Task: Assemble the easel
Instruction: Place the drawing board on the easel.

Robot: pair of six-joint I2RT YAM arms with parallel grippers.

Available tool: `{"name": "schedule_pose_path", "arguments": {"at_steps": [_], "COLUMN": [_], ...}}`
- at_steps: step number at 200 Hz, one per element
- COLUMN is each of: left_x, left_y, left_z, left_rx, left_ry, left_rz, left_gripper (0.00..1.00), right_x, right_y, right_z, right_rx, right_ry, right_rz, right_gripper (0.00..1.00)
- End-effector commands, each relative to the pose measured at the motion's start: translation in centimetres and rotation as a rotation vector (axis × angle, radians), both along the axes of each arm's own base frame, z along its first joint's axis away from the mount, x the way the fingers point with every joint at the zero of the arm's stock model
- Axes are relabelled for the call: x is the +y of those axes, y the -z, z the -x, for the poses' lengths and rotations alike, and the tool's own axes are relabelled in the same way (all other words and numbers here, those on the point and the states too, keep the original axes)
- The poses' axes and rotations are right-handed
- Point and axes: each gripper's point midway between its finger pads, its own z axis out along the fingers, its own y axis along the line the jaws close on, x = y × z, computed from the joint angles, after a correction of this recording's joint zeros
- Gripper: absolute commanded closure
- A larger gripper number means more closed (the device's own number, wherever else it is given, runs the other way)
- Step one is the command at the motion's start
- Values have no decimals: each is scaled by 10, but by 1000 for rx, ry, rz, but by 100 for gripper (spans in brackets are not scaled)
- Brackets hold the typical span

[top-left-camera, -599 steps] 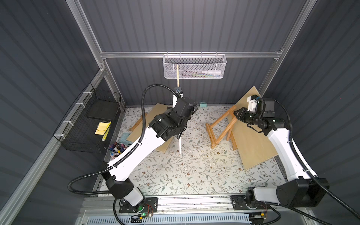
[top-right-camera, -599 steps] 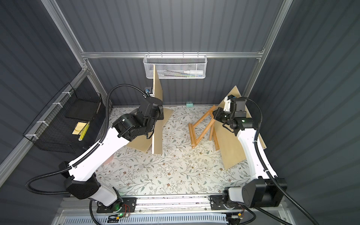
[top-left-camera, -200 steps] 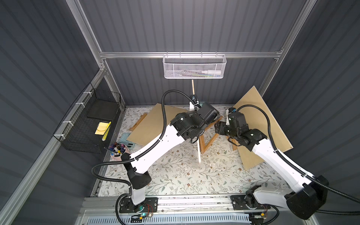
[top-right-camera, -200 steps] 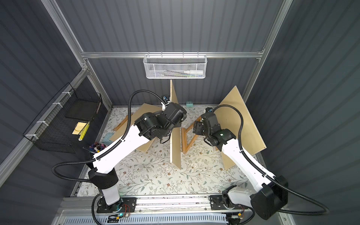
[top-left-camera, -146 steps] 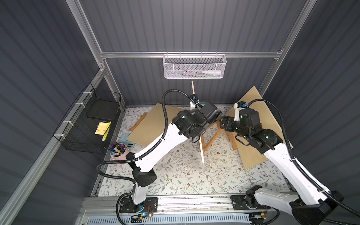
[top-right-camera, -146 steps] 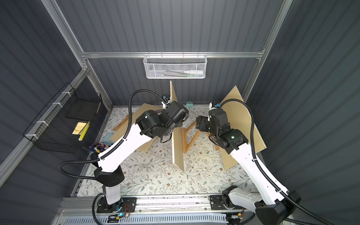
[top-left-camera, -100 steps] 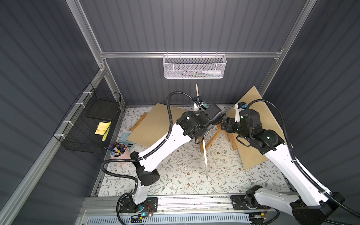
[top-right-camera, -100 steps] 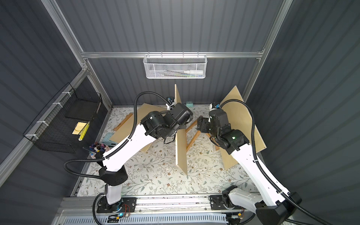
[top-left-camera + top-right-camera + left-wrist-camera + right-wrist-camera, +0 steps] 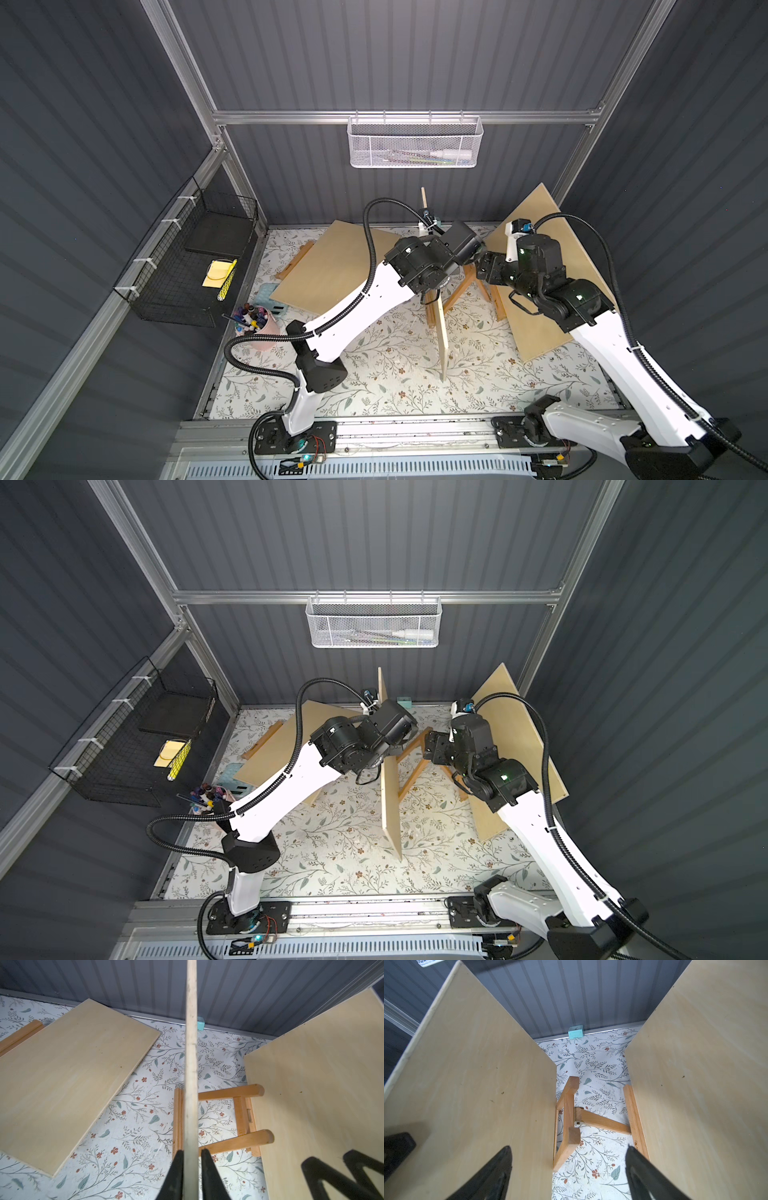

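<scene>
Easel frame (image 9: 569, 1109) sits unfinished below the empty, wide-open right gripper (image 9: 568, 1149); the left gripper (image 9: 192, 1151) has slack jaws bracketing an upright plywood board (image 9: 191, 1064).

wooden easel frame (image 9: 566, 1118) lying just beside upright pale board (image 9: 388, 808)

My left pincer (image 9: 192, 1156) is black, my arms (image 9: 365, 295) white. The upright board (image 9: 190, 1064) is pale blond wood, the easel frame (image 9: 228, 1093) warm orange-brown. The table cover (image 9: 145, 1126) is white with grey-green leaves and small red flowers; a little box (image 9: 200, 1024) is teal
</scene>
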Motion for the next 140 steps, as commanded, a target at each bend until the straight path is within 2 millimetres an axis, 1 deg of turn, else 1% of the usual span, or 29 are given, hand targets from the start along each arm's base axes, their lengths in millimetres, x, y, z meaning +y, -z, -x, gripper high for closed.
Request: {"name": "schedule_pose_path", "arguments": {"at_steps": [1,8,22,38,58,72,88,105,129,140], "left_x": [-13,-17,-27,-39,-61,-78,-92,-96,-89,-85], "left_y": [-15,-17,-22,-31,-39,-43,-47,-46,-49,-53], "left_z": [-8,-10,-11,-12,-12,-9,-7,-9,-12,-13], "left_rx": [-23,-27,-46,-79,-109,-120,-127,-137,-167,-184], "left_ry": [19,32,67,111,204,284,349,356,330,313], "left_rz": [95,109,140,188,249,277,289,282,282,287], "left_gripper": [60,56,45,37,34,34,33,33,30,26], "right_x": [-6,-6,-5,-6,-8,-10,-15,-25,-41,-45], "right_y": [-16,-16,-17,-17,-20,-22,-27,-35,-43,-45], "right_z": [5,5,6,6,5,5,5,6,6,7], "right_rx": [-31,-29,-31,-31,-40,-42,-50,-66,-79,-84], "right_ry": [1,1,-6,-4,2,7,18,50,100,111], "right_rz": [3,3,1,-1,8,15,22,37,62,74], "right_gripper": [15,15,15,15,15,14,14,14,13,13]}}
